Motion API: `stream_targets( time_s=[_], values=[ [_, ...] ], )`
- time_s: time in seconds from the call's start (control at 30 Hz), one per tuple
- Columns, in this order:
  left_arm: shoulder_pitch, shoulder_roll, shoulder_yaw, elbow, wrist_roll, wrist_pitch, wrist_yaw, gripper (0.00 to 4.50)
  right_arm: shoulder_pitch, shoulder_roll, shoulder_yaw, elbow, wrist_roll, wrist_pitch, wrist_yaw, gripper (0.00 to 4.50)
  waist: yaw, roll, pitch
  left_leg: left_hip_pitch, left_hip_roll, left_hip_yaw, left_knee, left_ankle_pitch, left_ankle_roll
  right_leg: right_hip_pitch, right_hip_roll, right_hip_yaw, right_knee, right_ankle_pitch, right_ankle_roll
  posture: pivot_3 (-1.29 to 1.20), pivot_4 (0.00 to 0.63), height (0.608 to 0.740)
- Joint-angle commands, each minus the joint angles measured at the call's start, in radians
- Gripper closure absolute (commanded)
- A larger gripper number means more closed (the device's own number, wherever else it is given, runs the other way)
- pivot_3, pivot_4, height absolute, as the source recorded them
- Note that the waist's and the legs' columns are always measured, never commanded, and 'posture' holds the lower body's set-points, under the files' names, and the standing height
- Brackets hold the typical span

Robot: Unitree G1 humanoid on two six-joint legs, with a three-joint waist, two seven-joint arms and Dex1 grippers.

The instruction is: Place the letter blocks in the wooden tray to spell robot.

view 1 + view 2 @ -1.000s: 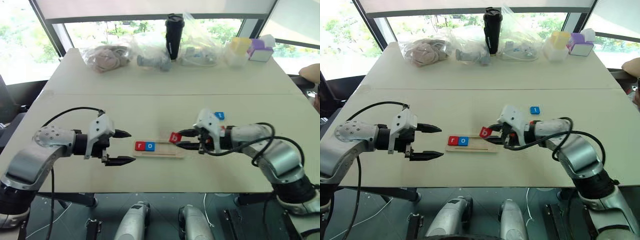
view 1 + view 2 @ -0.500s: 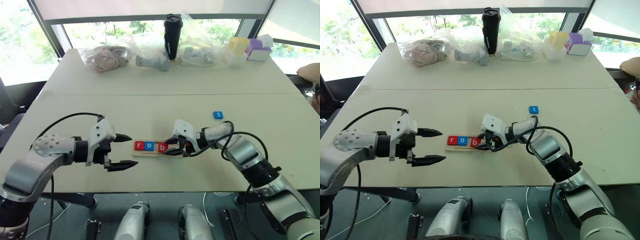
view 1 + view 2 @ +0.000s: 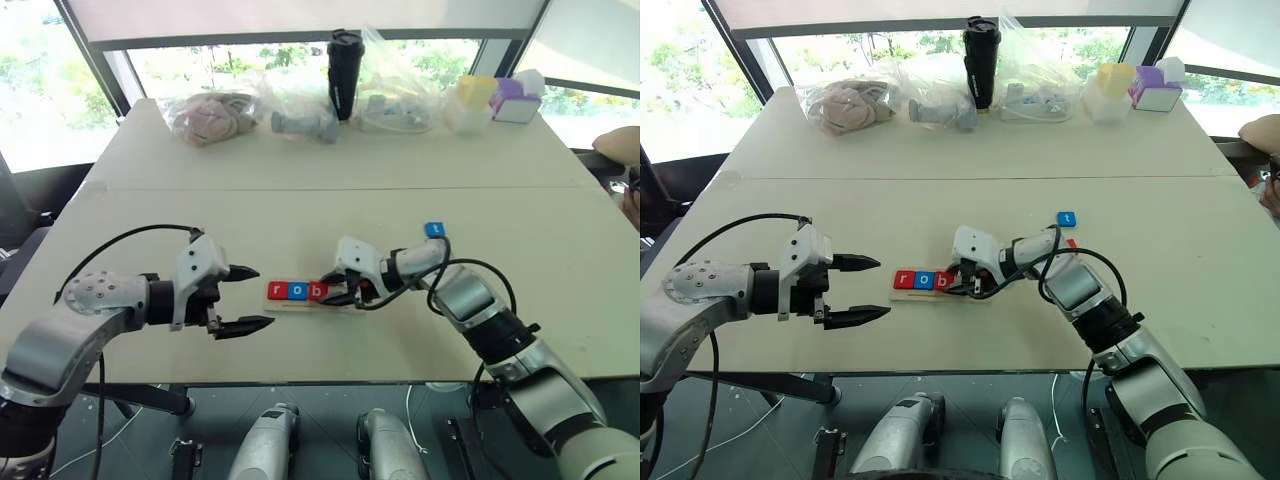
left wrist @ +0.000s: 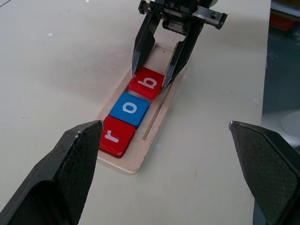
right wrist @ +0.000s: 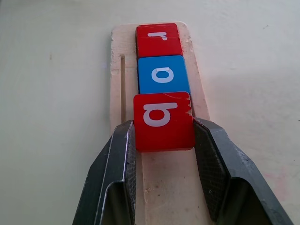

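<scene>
A wide pale table (image 3: 300, 215) is seen from above, with a seam running across it. Along its far edge, clear plastic bags (image 3: 215, 115) of odds and ends are lined up, with a tall black cup (image 3: 345, 60) standing among them and small yellow and purple boxes (image 3: 495, 100) set at the far right.

The left gripper (image 3: 243, 299) is held above the table to the left of the wooden tray (image 4: 159, 105), well apart from it. Its two black fingers are spread wide and nothing is held between them.

The right gripper (image 4: 151, 80) is reached in from the right, over the tray, and is pointed along its length. Its fingers (image 5: 117, 164) are pressed against the two opposite sides of the red b block (image 5: 164, 121), so the block is gripped between them.

The tray is laid near the middle of the front half of the table, between the two grippers. At its left end a red r block (image 4: 116, 136) is seated, with a blue o block (image 4: 129, 108) touching it. The b block is held in the third place, right against the o block; whether it is fully seated flat cannot be told. The rest of the tray to the right is bare wood.

A blue t block (image 3: 434, 229) is left on the table, beyond the right arm and well apart from the tray.
</scene>
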Motion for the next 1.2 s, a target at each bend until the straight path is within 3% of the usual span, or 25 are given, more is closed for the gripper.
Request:
stream_targets(
  time_s=[0.03,0.2,0.43,1.2],
  values=[
    [-0.009,0.009,0.015,-0.008,0.008,-0.019,-0.001,0.0,-0.02,0.015,-0.012,-0.011,-0.006,-0.013,0.006,3.35,0.0,0.0,0.0,0.0,0.0,0.0,0.0,0.0,0.0,0.0,0.0,0.0,0.0,0.0,0.0,0.0,0.15,0.74],
    [-0.011,0.003,0.011,-0.007,0.013,-0.023,-0.001,0.0,-0.025,0.035,-0.018,0.003,-0.017,-0.018,-0.007,3.35,-0.002,0.0,0.0,0.0,0.0,0.0,0.0,0.0,0.0,0.0,0.0,0.0,0.0,0.0,0.0,0.0,0.15,0.74],
    [-0.02,-0.01,0.006,-0.002,0.016,-0.028,0.007,0.0,-0.039,0.047,-0.028,0.034,-0.037,-0.042,-0.022,0.03,-0.003,0.0,0.0,0.0,0.0,0.0,0.0,0.0,0.0,-0.001,0.0,0.0,0.001,0.0,0.0,0.0,0.15,0.74],
    [-0.037,-0.023,-0.009,0.009,0.025,-0.034,0.011,0.0,-0.038,0.052,-0.082,-0.027,-0.026,-0.039,-0.03,0.03,-0.005,0.0,0.0,0.0,0.0,0.0,0.0,0.001,-0.001,-0.001,0.001,0.0,0.001,0.0,0.0,0.0,0.15,0.74]
  ],
)
